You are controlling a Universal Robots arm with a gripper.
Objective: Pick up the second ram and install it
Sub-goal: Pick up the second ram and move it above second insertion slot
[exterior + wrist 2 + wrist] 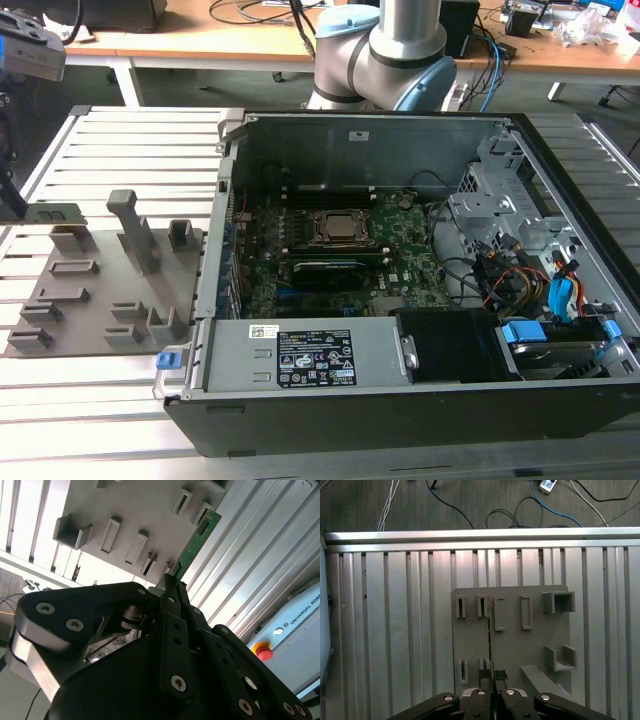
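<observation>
The arm's grey and blue base joints stand at the upper middle of the exterior view. In both wrist views the black claw has its fingers pinched together on a green stick, which points straight out past the fingertips.

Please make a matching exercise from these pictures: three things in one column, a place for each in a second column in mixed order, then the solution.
Things
1. second ram
2. grey fixture plate
3. CPU socket

Places
A. in the middle of the motherboard, inside the open case
B. flat on the slatted table, outside the case
C. clamped in the gripper, above the plate

Pairs: 1-C, 2-B, 3-A
</observation>
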